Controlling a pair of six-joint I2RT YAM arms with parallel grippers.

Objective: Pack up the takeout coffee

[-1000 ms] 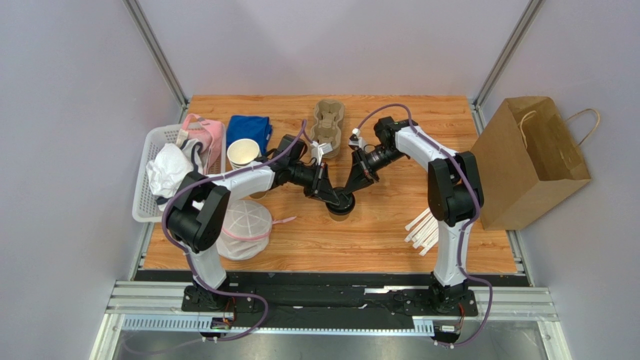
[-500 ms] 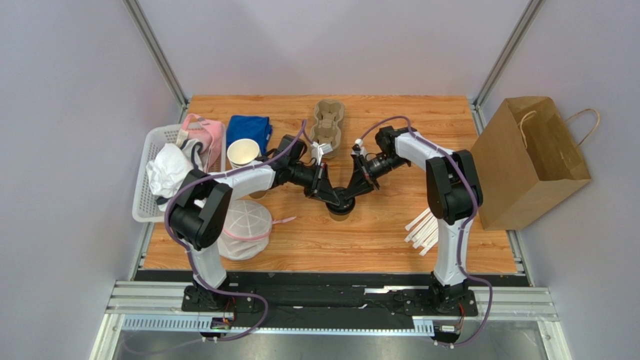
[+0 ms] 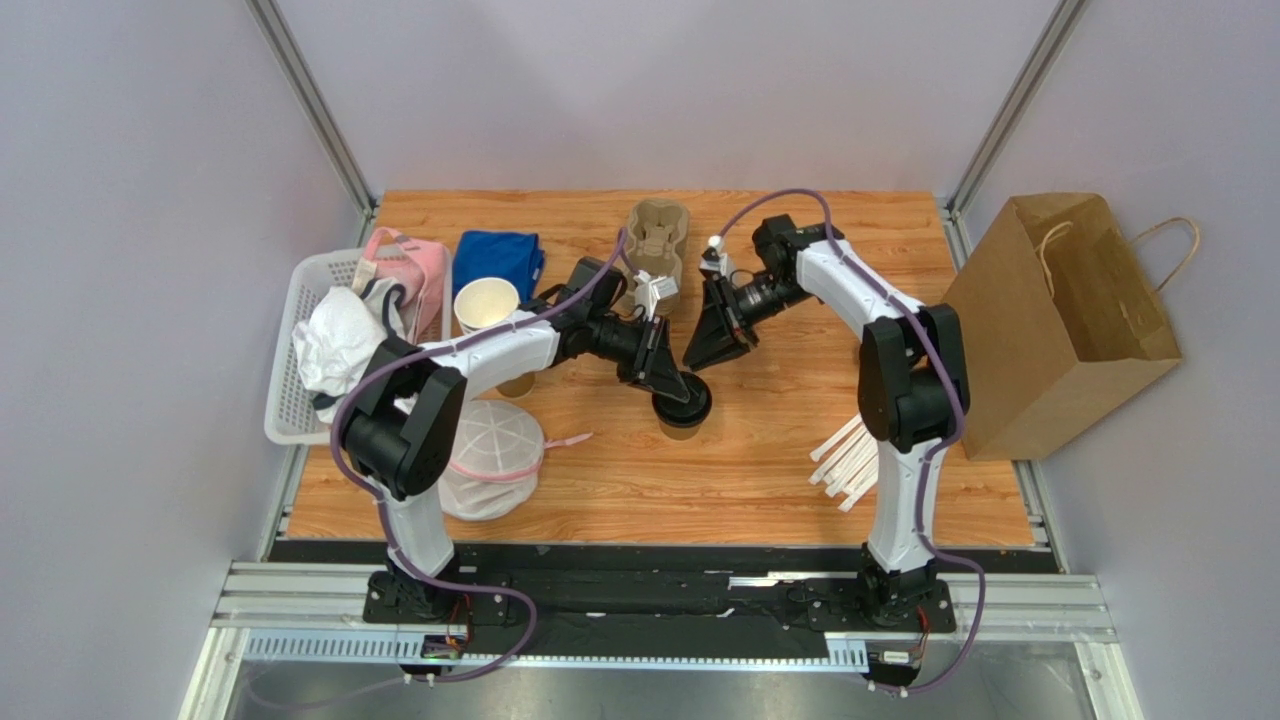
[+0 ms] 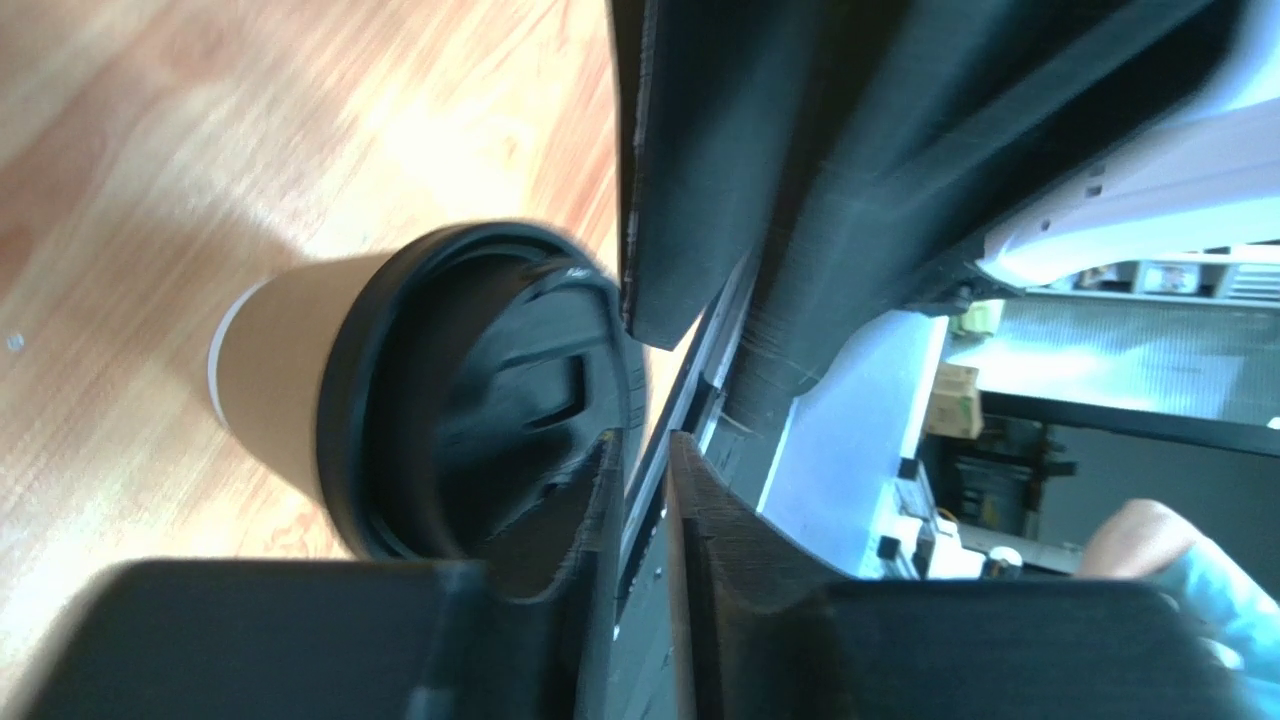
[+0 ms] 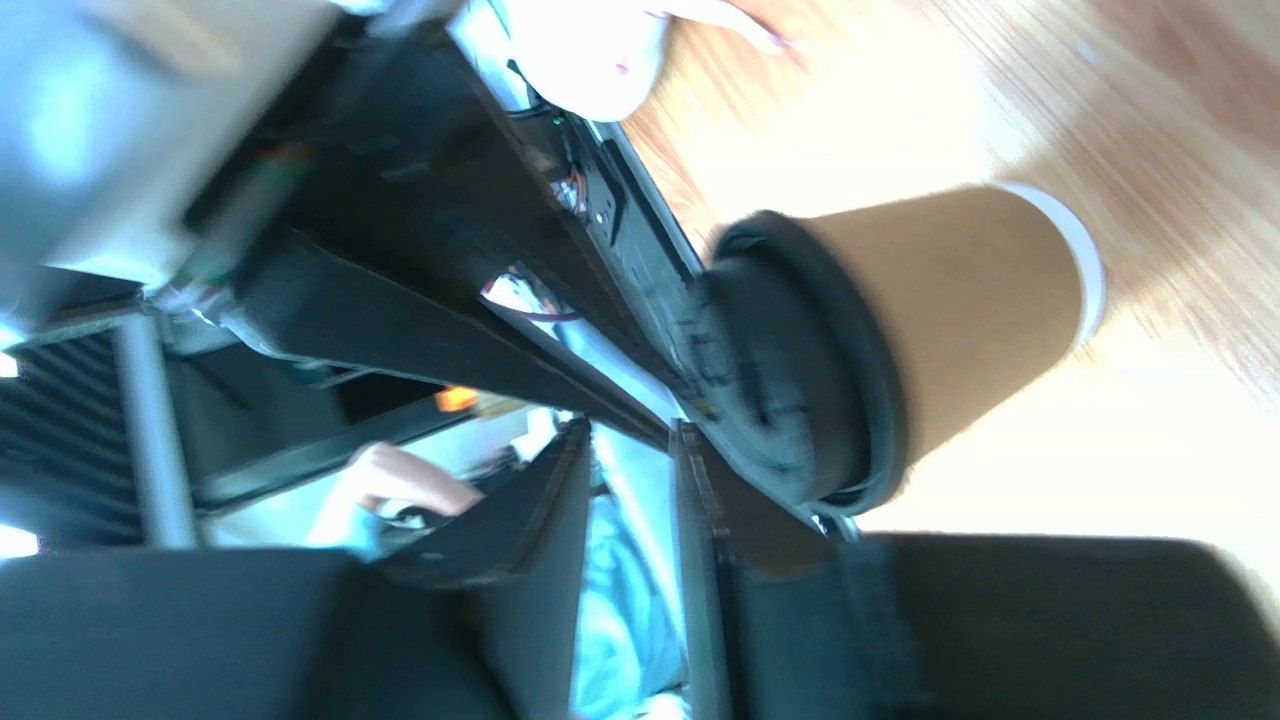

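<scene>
The takeout coffee (image 3: pixel 685 414) stands upright near the middle of the desk, its tan paper wall showing below the black lid (image 4: pixel 466 405), which sits on the cup. The left gripper (image 3: pixel 670 384) reaches in from the left edge's side and sits on top of that lid. In the left wrist view its fingers (image 4: pixel 579 540) are drawn together with only a thin slit between them, and one tip lies against the lid's rim. They clasp nothing.

The right gripper (image 3: pixel 697 357) hangs just beyond the cup toward the far edge, apart from the lid, pointing down at it. Its fingers (image 5: pixel 526 525) are also pulled close, a narrow gap between them and nothing in it.

A pulp cup carrier (image 3: pixel 657 248) lies by the far edge, behind both grippers. A stack of paper cups (image 3: pixel 486 308) stands left of it, with a blue cloth (image 3: pixel 499 258) nearer the far edge. A white basket (image 3: pixel 286 383) sits along the left edge, and a white mesh bag (image 3: pixel 489 450) lies toward the near left corner. White straws (image 3: pixel 845 458) lie toward the near right corner. A brown paper bag (image 3: pixel 1059 323) rests open past the right edge.
</scene>
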